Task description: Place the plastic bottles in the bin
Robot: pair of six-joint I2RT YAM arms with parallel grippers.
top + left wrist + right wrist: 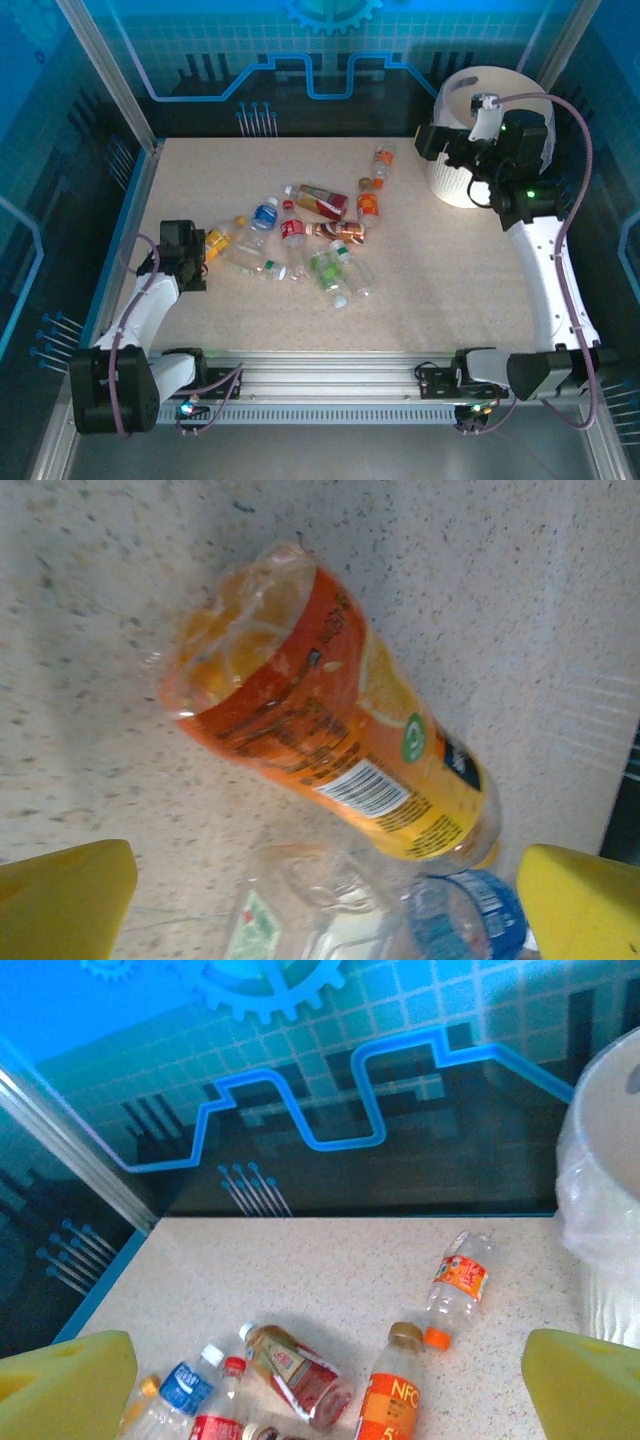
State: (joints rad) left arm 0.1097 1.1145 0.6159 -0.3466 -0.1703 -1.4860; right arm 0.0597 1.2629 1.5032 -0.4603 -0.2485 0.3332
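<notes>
The plastic bottles (293,231) lie scattered mid-counter (450,290); the bin (452,188) stands at two o'clock. The left gripper (320,910), spread wide, hovers over an orange bottle (330,740). The right gripper (320,1390), likewise spread, hangs beside the bin.

**Both arms, seen from above and from the wrists.** We trace the left arm (140,310) from its base at the near left, reaching forward in a short bend. Its wrist tips the left gripper (196,262) downward and a little to the right. In the left wrist view its two yellow fingers (62,900) sit at the lower corners, well apart, with the jaws spread wide and clamping nothing. We follow the right arm (545,270) up the right side in a long white arc that folds leftward at the elbow. The right gripper (432,143) is at the far right, raised. Its yellow fingers (585,1385) are likewise spread wide, with nothing gripped between them.
</notes>
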